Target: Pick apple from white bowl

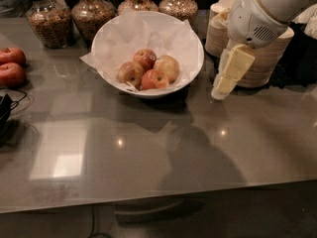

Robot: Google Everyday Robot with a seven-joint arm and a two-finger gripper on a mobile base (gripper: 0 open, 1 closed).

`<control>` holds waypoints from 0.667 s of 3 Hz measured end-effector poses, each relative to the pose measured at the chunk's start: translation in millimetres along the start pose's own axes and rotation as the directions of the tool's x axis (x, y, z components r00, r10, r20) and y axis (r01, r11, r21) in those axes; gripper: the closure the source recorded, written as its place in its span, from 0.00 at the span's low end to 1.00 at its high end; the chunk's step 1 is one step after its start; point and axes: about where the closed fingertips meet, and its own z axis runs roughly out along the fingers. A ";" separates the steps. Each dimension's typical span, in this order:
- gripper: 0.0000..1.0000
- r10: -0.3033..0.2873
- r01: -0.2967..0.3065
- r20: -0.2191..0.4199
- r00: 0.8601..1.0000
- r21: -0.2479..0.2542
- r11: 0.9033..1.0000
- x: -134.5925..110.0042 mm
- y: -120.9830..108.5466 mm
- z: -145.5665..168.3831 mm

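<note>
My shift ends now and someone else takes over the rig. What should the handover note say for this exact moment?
The gripper carries nothing and hangs above the counter, just right of the white bowl and in front of the stacked tan bowls. It is not over the bowl.
The apple lies in the white bowl on the paper, at the right of a cluster of four, touching its neighbours.
Done: nothing grasped yet.
Left: bring the gripper over the bowl, lower onto the apple, grip it, lift it out.
</note>
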 end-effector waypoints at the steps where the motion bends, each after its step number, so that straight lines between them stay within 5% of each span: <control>1: 0.00 0.031 -0.043 0.223 0.974 0.051 0.998 -3.0 -17.5 10.9; 2: 0.00 0.088 -0.119 0.404 0.911 0.054 0.991 -5.9 -28.6 18.3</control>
